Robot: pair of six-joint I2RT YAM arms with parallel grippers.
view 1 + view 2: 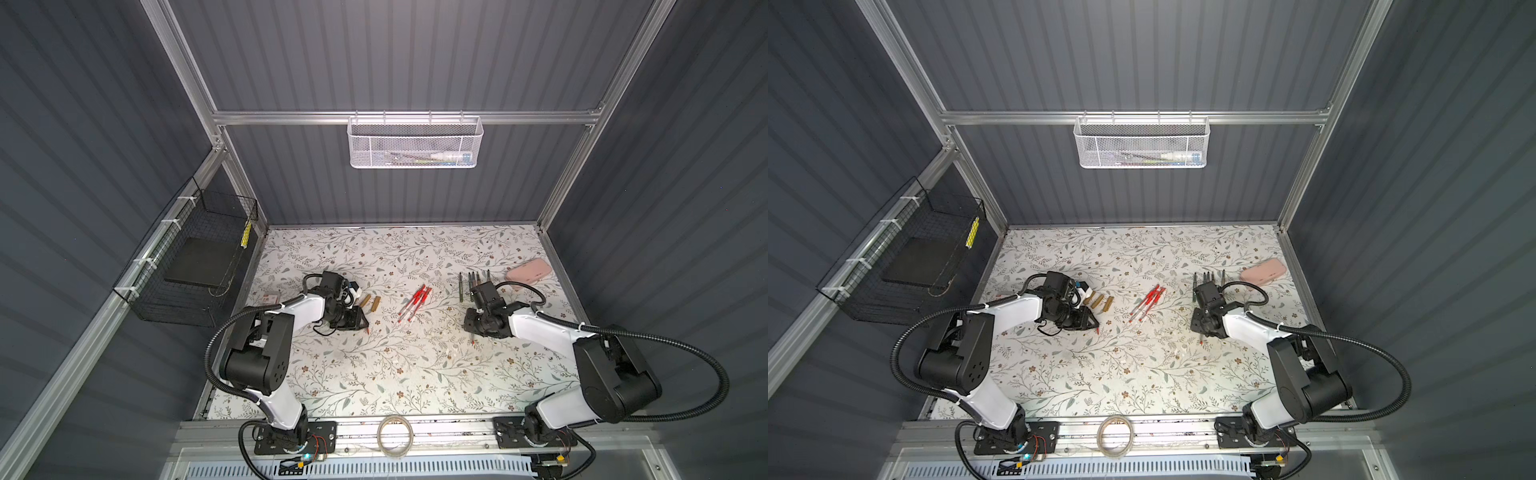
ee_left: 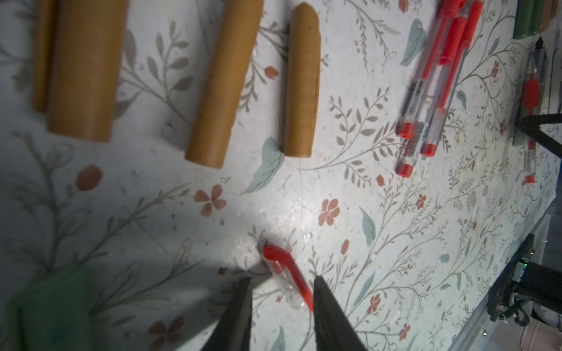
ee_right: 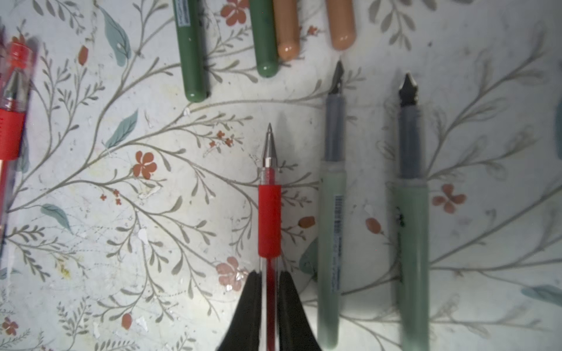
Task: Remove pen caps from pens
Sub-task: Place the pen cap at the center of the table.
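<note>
Red pen in right tool, pale-green pen label illegible

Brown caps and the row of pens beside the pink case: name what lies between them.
A bunch of red pens, touching neither; both top views show it.

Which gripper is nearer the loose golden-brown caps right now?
Left. The left gripper sits just beside the golden-brown caps, jaws apart around a small red cap. The right gripper is beyond the bundle of red pens, shut on an uncapped red pen.
</note>
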